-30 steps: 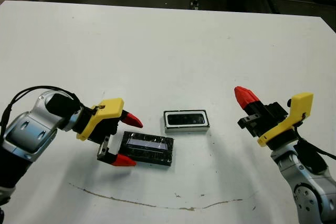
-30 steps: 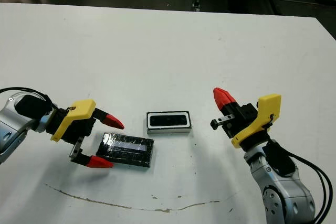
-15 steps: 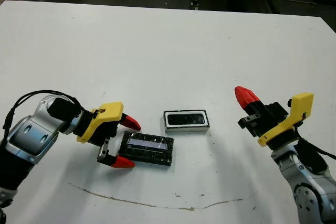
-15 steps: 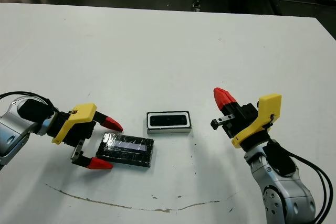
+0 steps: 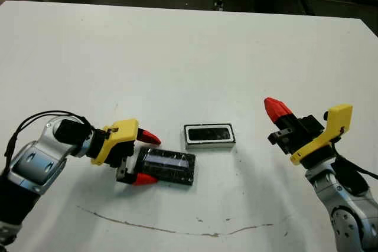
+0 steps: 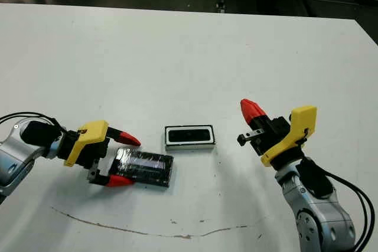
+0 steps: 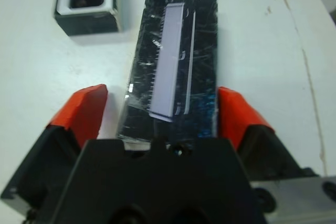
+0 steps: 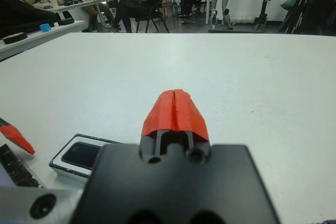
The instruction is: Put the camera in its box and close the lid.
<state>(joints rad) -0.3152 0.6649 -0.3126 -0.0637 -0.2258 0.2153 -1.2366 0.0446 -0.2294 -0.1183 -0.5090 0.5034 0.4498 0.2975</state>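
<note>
The camera point(image 5: 208, 133) is seen inside the box point(image 5: 209, 144), a little below the middle of the head view; only its dark glossy top is shown, and its ends are hard to make out against the dark inside. The box is open and stands on the white counter point(image 5: 189, 57). The lid point(image 5: 166, 167) lies flat on the counter at the lower left of the box, close to it but not touching, with its pale strip facing up. Its left end is hidden partly by the left pincer point(image 5: 143, 159). This pincer is spread apart, one red fingertip point(image 7: 85, 110) on each long side of the lid; in the left wrist view small gaps are seen, so a grip cannot be confirmed. The near edge of the lid is covered there by the black body. The right pincer point(image 5: 276, 108) is held at the right of the frame, well apart from the box, its two fingers pressed together and holding nothing. Seated persons point(image 8: 136, 1) are seen far beyond the counter.
</note>
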